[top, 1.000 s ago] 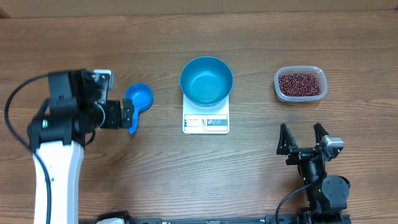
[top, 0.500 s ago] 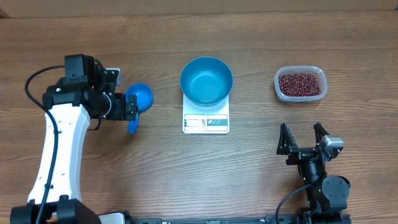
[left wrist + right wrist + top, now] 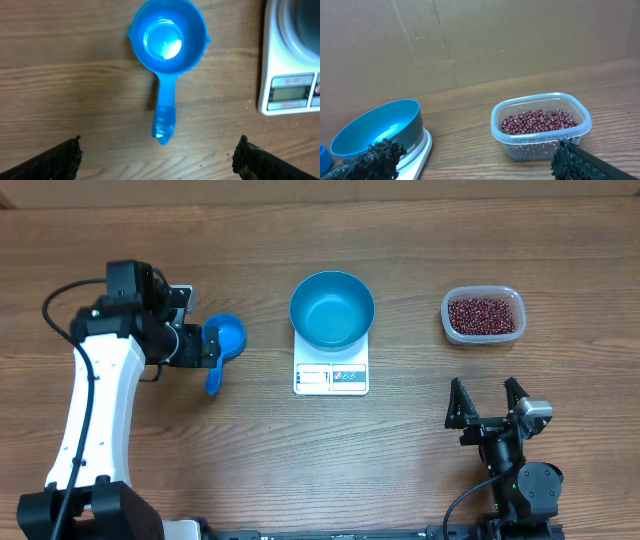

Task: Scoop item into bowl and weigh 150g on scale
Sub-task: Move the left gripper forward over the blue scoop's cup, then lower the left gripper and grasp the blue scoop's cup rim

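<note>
The left arm reaches up the left side of the table (image 3: 200,460) and bends right. Its hand (image 3: 207,348) points downward over the handle of a small blue scoop (image 3: 226,335), jaws wide and holding nothing. The right arm sits folded at the near edge, its hand (image 3: 485,395) spread wide and empty, facing the clear tub (image 3: 447,308) of beans (image 3: 484,315). The blue bowl (image 3: 332,310) stands on the scale (image 3: 331,377) at the centre. The print on the scale's panel is too small to read.
</note>
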Controlling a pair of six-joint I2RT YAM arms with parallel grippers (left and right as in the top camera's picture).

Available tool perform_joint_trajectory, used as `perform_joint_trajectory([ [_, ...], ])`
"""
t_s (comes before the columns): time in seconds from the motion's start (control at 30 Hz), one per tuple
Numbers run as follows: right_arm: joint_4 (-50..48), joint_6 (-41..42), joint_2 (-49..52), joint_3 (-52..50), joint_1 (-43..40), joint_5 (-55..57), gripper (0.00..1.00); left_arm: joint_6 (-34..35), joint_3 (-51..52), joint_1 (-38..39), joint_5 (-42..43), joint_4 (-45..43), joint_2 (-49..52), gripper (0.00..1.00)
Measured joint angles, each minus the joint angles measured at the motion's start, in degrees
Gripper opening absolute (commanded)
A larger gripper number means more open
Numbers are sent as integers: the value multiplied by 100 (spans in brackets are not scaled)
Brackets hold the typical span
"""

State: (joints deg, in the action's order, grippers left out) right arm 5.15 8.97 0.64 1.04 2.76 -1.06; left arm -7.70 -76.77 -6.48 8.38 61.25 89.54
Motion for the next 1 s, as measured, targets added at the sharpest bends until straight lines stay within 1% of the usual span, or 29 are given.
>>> perform_joint_trajectory([
  [0.17, -2, 0, 0, 0, 2, 0, 100, 48, -1187, -2, -190, 549, 614, 100],
  [0.27, 0, 2, 0, 0, 0, 0, 100, 90, -1543, -2, -225, 675, 964, 100],
  [0.47, 2, 0, -2, 0, 0, 0, 100, 142, -1580, -2, -267, 634, 1690, 100],
  [0.63, 0, 0, -2, 0, 2, 0, 100, 155, -1580, -2, -267, 363, 2229, 100],
  [0.8, 2, 0, -2, 0, 2, 0, 100, 155, -1580, -2, -267, 83, 2605, 99],
  [1.0, 2, -2, -2, 0, 2, 0, 100, 155, -1580, -2, -269, -79, 2830, 100],
])
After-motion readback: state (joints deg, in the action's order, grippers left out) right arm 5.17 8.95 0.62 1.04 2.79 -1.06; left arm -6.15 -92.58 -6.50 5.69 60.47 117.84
